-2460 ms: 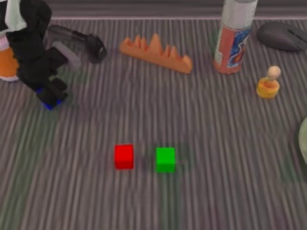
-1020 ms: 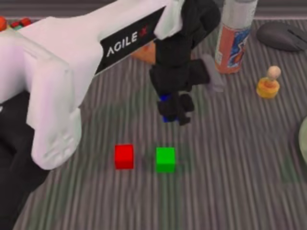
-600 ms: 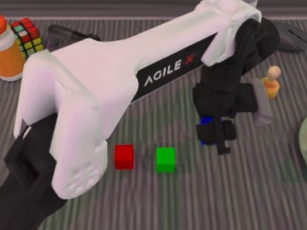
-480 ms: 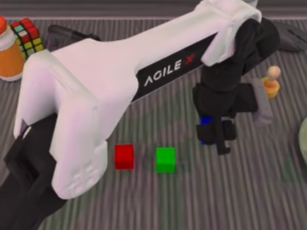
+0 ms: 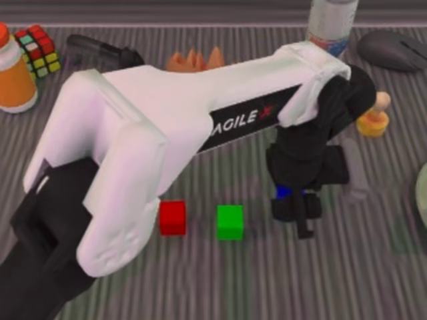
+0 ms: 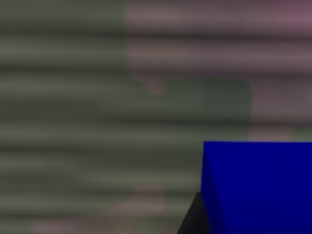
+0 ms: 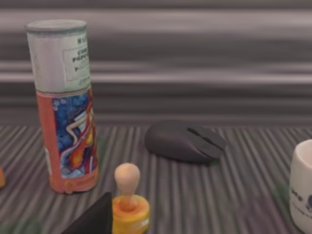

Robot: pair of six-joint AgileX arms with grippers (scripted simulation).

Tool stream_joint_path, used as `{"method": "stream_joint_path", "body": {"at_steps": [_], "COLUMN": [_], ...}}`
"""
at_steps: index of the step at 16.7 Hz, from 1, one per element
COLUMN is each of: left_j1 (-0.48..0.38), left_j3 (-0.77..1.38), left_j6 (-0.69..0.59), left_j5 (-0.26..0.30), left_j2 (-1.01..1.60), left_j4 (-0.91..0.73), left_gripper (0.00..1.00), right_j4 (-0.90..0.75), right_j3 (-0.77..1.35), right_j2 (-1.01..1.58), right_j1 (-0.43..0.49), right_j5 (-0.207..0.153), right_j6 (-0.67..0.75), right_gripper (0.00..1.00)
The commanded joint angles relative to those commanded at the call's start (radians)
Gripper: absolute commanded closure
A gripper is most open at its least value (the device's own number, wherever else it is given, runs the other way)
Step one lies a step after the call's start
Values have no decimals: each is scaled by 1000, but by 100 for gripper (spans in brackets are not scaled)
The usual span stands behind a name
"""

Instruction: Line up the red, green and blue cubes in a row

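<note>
The red cube point(image 5: 172, 217) and the green cube point(image 5: 230, 222) rest side by side on the striped table, a small gap between them. My left arm reaches across from the lower left. Its gripper point(image 5: 293, 203) hangs to the right of the green cube, shut on the blue cube point(image 5: 283, 192). In the left wrist view the blue cube point(image 6: 258, 187) fills the corner over the striped surface, a dark finger point(image 6: 195, 222) against its side. My right arm is out of the top view; its wrist camera faces the far right of the table.
Along the back stand an orange bottle point(image 5: 13, 67), a multicoloured puzzle cube point(image 5: 39, 50), an orange spiked piece point(image 5: 193, 61), a tall can point(image 5: 330, 27) and a grey mouse point(image 5: 390, 50). A yellow peg toy point(image 5: 375, 115) is behind the left gripper. A white mug point(image 7: 302, 187) sits far right.
The left arm has carried the blue cube from the far left across to the right of the green cube, and in the last half second moved it nearer the cubes' row.
</note>
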Motion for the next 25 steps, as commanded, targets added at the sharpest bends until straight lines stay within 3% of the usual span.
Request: {"method": "stream_joint_path", "body": {"at_steps": [5,18,25], "left_j1": [-1,-1,-1], "left_j3": [-29,-29,-29], "left_j6": [0,0,0], "left_j5": [-1,-1,-1], "left_j2": [4,4,4], "left_j4": [30,30,30], "left_gripper": [100,2,0], "right_j4": [0,0,0], "right_j3": [0,0,0], "right_j2": [0,0,0], "right_j1": [0,0,0], "right_j5": [0,0,0], "right_j6": [0,0,0], "right_gripper": [0,0,0]}}
